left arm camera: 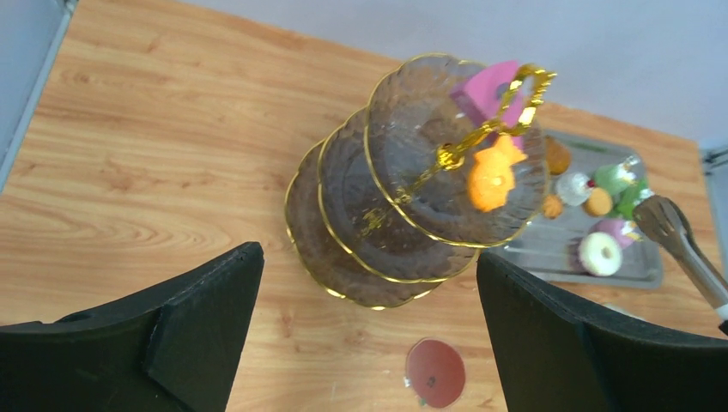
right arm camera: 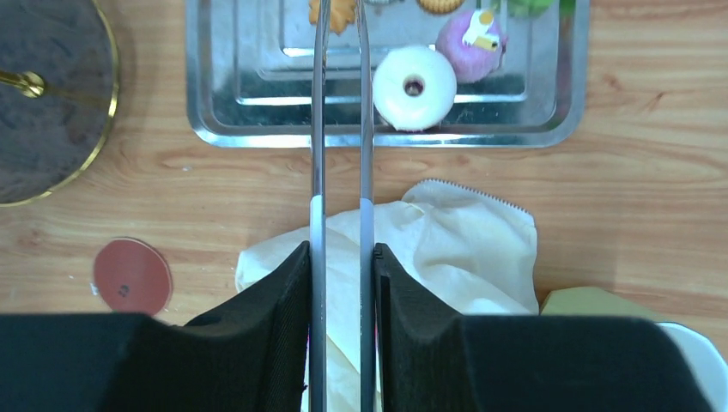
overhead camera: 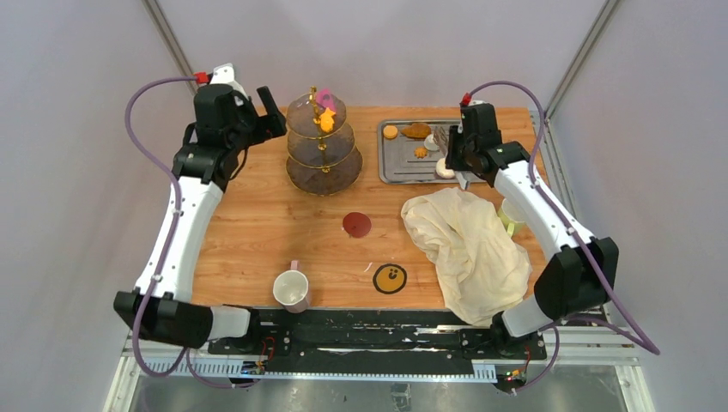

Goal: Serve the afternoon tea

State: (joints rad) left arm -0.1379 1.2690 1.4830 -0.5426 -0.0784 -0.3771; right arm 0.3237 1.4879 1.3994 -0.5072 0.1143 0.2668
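My right gripper (right arm camera: 341, 253) is pinching a pair of steel tongs (right arm camera: 319, 129), and its blades are squeezed nearly together. The blade tips reach over the steel tray (right arm camera: 257, 120) to an orange flower biscuit (right arm camera: 333, 9) near its middle, but I cannot tell if they grip it. The white donut (right arm camera: 415, 87) lies inside the tray's near edge, just right of the blades, so I think a sideways drift would push it. The cream cloth (right arm camera: 455, 249), just near of the tray, may catch my wrist. My left gripper (left arm camera: 369, 262) is spread wide beside the three-tier stand (left arm camera: 386, 215), left of the tray.
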